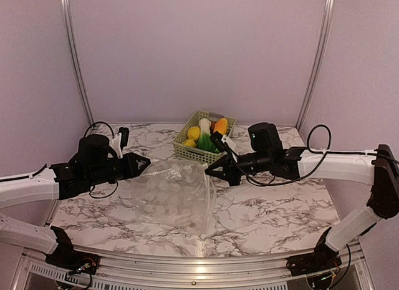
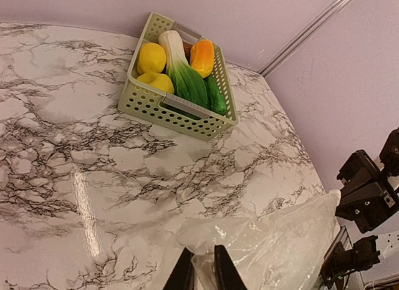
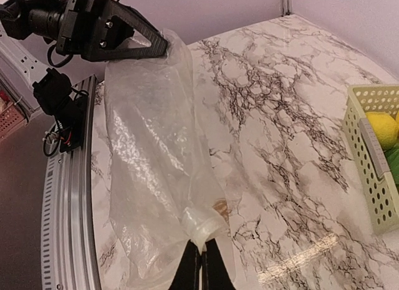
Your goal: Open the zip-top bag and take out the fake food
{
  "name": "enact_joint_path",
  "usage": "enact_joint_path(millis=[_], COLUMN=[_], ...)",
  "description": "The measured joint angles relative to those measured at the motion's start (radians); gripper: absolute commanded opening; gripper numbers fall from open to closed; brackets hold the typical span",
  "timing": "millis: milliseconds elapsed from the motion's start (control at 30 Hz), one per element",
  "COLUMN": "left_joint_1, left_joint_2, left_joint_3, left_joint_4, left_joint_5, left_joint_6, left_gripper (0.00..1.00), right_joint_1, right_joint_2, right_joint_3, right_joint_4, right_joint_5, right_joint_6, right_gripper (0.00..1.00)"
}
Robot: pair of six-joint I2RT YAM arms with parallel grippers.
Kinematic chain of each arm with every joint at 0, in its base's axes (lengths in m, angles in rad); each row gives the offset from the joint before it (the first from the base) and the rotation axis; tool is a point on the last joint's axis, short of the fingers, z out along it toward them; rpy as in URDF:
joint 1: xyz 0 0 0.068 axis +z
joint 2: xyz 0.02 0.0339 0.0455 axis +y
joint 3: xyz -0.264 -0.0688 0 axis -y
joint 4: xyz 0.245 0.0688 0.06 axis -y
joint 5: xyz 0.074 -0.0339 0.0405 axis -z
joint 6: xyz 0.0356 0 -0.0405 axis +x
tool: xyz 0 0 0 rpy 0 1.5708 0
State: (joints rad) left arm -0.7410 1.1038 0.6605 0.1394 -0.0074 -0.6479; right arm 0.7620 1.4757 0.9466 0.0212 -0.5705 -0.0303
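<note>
- The desk [image 1: 280,209] has a white marble-pattern top with grey-black veins, glossy enough to throw back a bright streak of light near its near edge.
- A pale green plastic basket [image 1: 192,154] stands on the far part of the desk, about midway between left and right, turned at a slant to the desk's edges. Its walls are pierced with rows of small holes, and a flat grey strip runs along its near rim.
- Plain lilac walls [image 1: 199,53] close the scene at the far side, left and right.
- Two silver metal posts [image 1: 73,59] rise at the far corners, each leaning slightly outward.
- A ribbed metal rail [image 1: 199,265] runs along the desk's near edge.
</note>
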Motion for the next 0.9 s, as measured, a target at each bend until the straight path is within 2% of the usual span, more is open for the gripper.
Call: enact_joint_path(millis=[167,400,533,667,700,767,867,900], left_joint_1=[0.037,0.074,0.108,0.15,0.16,0.183,0.251,0.27], left_joint_2=[-0.04,-0.097,-0.055,0.05,0.08,0.143,0.212,0.228], left_joint_3=[-0.05,-0.108,-0.108,-0.104,-0.1,-0.084,-0.061,-0.053], left_joint_4=[0.014,0.061,0.077,0.083,0.084,0.083,0.071,0.066], left_joint_5=[0.001,0.01,-0.001,-0.021,-0.027,-0.047,-0.102,-0.111], left_joint_6=[-0.021,-0.073,-0.092,-0.101,-0.1,-0.093,-0.074,-0.062], left_gripper=[0.0,0.0,0.0,0.02,0.09,0.29,0.64,0.71], right_joint_1=[-0.011,-0.083,-0.088,-0.095,-0.095,-0.097,-0.117,-0.126], right_joint_2=[-0.019,-0.054,0.013,0.154,0.182,0.246,0.307,0.32], right_joint_3=[-0.02,-0.13,-0.117,-0.052,-0.037,0.009,0.06,0.072], right_joint_4=[0.026,0.169,0.238,0.262,0.263,0.259,0.243,0.235], right_joint_5=[0.005,-0.05,-0.061,-0.055,-0.052,-0.045,-0.016,-0.003], right_joint_6=[0.013,0.116,0.163,0.201,0.209,0.222,0.246,0.253], right_gripper=[0.0,0.0,0.0,0.0,0.02,0.15,0.41,0.49])
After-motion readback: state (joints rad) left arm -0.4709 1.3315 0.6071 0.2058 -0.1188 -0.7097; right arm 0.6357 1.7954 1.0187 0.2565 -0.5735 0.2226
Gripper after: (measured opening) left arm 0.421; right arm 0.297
